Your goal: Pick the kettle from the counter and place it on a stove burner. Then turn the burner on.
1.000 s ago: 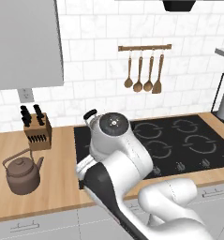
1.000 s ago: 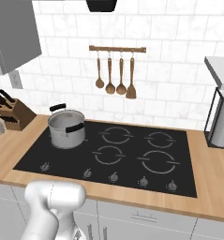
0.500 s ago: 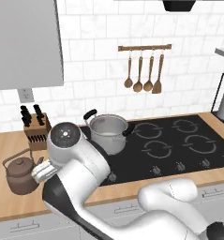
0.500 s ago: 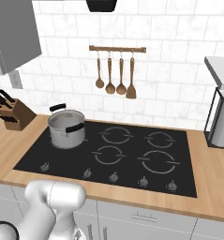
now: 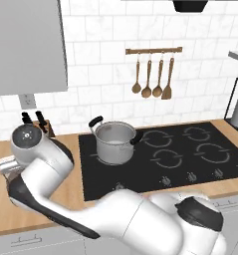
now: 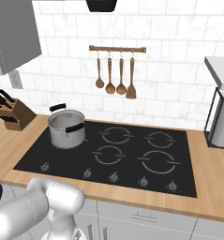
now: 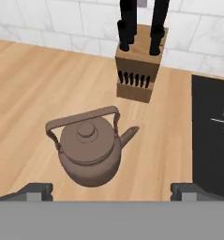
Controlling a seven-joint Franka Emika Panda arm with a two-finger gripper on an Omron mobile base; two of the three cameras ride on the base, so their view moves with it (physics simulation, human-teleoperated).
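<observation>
Hand (image 7: 111, 190) spread wide above kettle (image 7: 89, 152) on counter (image 7: 33, 93), empty, touching nothing.

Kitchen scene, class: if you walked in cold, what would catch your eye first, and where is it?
Most likely the brown kettle, standing upright on the wooden counter just beyond the open gripper in the hand view, its spout towards the black cooktop. Behind it stands a knife block against the tiled wall. Next, the shiny steel pot on the cooktop's rear left burner.
</observation>
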